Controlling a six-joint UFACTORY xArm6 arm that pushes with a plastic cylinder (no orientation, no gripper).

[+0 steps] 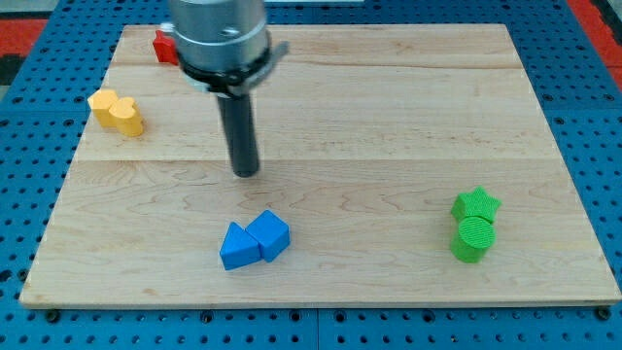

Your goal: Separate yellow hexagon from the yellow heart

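The yellow hexagon and the yellow heart sit touching each other near the view's left edge of the wooden board, the hexagon up-left of the heart. My tip is on the board well to the right of and below the yellow pair, touching no block.
A red block lies at the view's top left, partly hidden behind the arm's housing. Two blue blocks touch each other below my tip. A green star and a green cylinder sit together at the view's lower right.
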